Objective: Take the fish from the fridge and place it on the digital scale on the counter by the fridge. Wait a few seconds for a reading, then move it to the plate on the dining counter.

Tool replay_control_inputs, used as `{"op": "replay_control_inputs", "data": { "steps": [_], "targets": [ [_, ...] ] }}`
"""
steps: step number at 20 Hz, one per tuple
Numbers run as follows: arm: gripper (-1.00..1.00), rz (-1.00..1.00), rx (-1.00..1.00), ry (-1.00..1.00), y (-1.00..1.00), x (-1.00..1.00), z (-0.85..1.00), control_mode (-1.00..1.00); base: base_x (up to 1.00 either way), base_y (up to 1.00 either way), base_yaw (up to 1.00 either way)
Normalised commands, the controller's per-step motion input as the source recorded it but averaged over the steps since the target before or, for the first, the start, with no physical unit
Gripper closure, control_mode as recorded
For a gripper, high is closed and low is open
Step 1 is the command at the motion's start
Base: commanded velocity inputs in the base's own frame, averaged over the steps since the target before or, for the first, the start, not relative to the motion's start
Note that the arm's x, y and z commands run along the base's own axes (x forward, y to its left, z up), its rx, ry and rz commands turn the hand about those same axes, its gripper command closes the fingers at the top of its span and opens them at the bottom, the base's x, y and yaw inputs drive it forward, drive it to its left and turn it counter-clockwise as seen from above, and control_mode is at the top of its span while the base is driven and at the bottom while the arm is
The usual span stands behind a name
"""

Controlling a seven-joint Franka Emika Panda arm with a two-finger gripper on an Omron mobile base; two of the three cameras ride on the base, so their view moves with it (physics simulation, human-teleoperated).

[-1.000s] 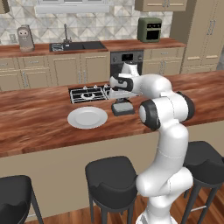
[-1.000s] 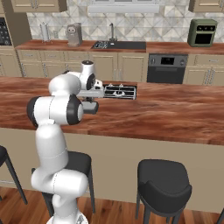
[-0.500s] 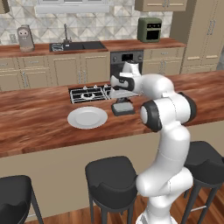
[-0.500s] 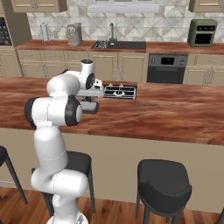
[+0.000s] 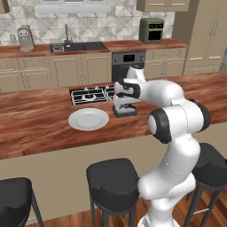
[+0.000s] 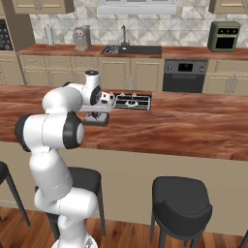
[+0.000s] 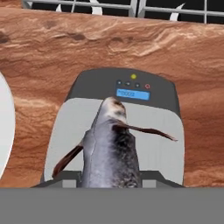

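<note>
Fish (image 7: 110,148) over digital scale (image 7: 148,127) in hand view; base views add plate (image 5: 88,119)

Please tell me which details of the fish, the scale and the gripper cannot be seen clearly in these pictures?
- Dark grey fish: tail hidden behind the gripper's body in the hand view.
- Grey digital scale: display digits too blurred to read; whether the fish rests on it is unclear.
- Gripper: fingertips too small to make out in the left base view.

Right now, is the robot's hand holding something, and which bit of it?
Yes, the gripper is shut on the fish, over the digital scale. It seems to hold the tail end; the exact spot is hidden.
</note>
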Motion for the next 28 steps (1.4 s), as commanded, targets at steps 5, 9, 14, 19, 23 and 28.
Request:
{"op": "replay_control_inputs", "data": {
  "steps": [5, 9, 14, 19, 23, 28],
  "targets": [
    [1.00, -0.04, 0.00, 0.00, 0.23, 0.31, -0.07, -1.00, 0.00, 0.00, 0.00],
    [1.00, -0.06, 0.00, 0.00, 0.13, 0.35, -0.06, -1.00, 0.00, 0.00, 0.00],
    [1.00, -0.02, 0.00, 0.00, 0.02, 0.06, -0.01, -1.00, 0.00, 0.00, 0.00],
    [1.00, 0.00, 0.00, 0.00, 0.00, 0.00, 0.00, -1.00, 0.00, 0.00, 0.00],
    [-1.00, 0.00, 0.00, 0.00, 0.00, 0.00, 0.00, -1.00, 0.00, 0.00, 0.00],
    [-1.00, 0.00, 0.00, 0.00, 0.00, 0.00, 0.00, -1.00, 0.00, 0.00, 0.00]
  ]
}}
